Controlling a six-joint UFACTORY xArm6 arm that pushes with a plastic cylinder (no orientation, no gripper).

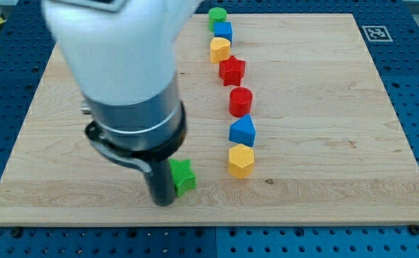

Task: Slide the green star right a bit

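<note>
Star place: the green star lies near the front edge of the board, left of centre, well apart from the column of blocks to its right.
Tip: my tip sits at the star's left side, touching or just beside it; the rod hides part of that edge, so I cannot tell which.
Pincer: none here, only a plain rod, so nothing opens or clamps.
Handling: judged small, light and rigid; likely slides easily on the smooth wood and may spin if pushed off centre.
Contact spot: the middle of its left side, in line with its centre.
Pointing: lies flat; arms spread all round, so no clear long axis; which way an arm points is too small to tell.
Neighbour: the yellow hexagon is the nearest block on the right, with clear board between.
</note>
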